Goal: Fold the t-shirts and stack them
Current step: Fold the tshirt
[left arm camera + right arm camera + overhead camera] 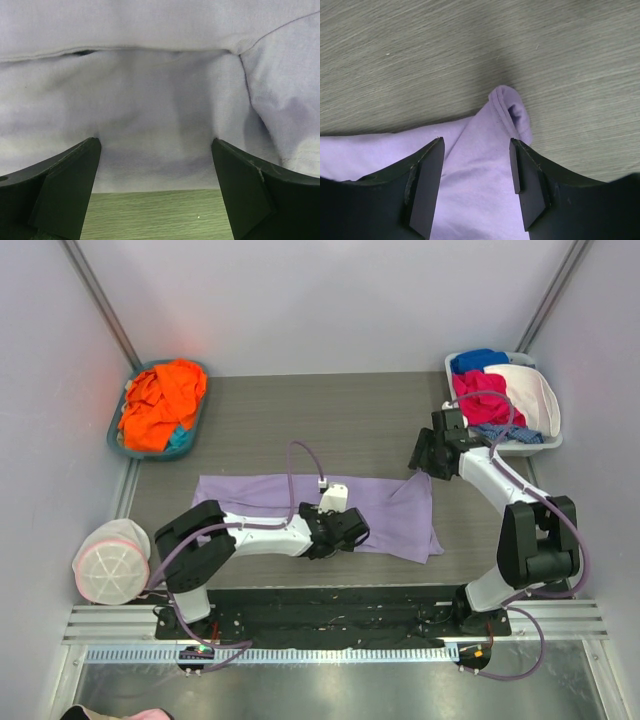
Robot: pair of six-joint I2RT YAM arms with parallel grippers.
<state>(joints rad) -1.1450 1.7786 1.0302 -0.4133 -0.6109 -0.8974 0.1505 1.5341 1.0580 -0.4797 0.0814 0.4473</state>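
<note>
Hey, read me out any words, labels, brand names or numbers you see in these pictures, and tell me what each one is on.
None can be read in any view.
The lavender t-shirt shows plain cloth, no print or tag.
The teal basket, the white basket and the white pouch show no legible marking.

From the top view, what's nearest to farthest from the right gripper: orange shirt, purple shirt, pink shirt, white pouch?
1. Purple shirt, its corner just under the right gripper.
2. Pink shirt, in the right basket at the back.
3. Orange shirt, in the left basket at the back.
4. White pouch, near left corner.
</note>
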